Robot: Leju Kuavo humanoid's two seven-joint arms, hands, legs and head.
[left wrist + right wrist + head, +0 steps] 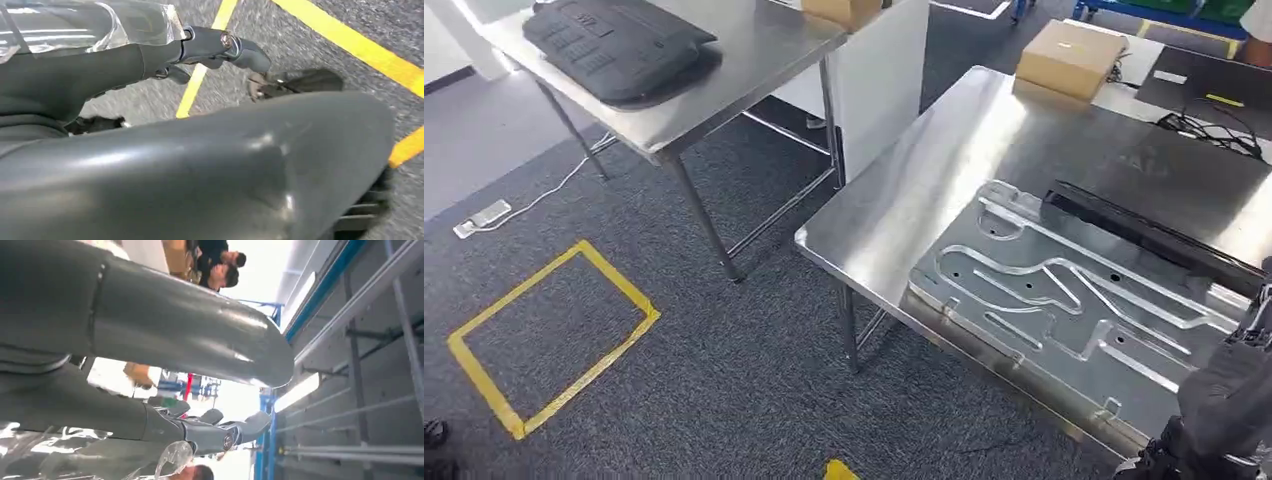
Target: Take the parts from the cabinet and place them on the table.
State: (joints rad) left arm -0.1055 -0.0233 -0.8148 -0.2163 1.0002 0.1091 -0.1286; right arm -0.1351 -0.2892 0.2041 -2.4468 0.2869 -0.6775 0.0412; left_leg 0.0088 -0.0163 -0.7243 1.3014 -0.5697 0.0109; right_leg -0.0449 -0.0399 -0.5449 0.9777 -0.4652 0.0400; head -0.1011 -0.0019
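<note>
Grey carpet (pixel 754 390) with a yellow tape square (pixel 554 335) marked on it runs under two steel counters. On the near counter (pixel 944 170) we've got a big flat metal plate (pixel 1074 310) with curvy grooves cut into it, lying flat with its near edge right along the counter's edge and a long black strip (pixel 1154 235) just behind it. The far counter (pixel 764 50) carries a dark molded panel (pixel 614 40). A cardboard box (pixel 1069 55) sits past the far end of the near counter.

Our left robot hand (pixel 220 47) hangs over the carpet, fingers stretched out, nothing in it as far as we can see. Our right robot hand (pixel 220 430) points up toward the ceiling, fingers loosely apart, also looks empty. Something dark sits at the lower right corner of the head view, touching or overlapping the plate's corner, but we can't tell what it is.

We'd guess the plate is the part that has been set down. Risk from here: it lies so close to the edge that any bump from an arm or body turning away could nudge it off the counter, and a floppy cable (pixel 1214 130) sits nearby to snag
</note>
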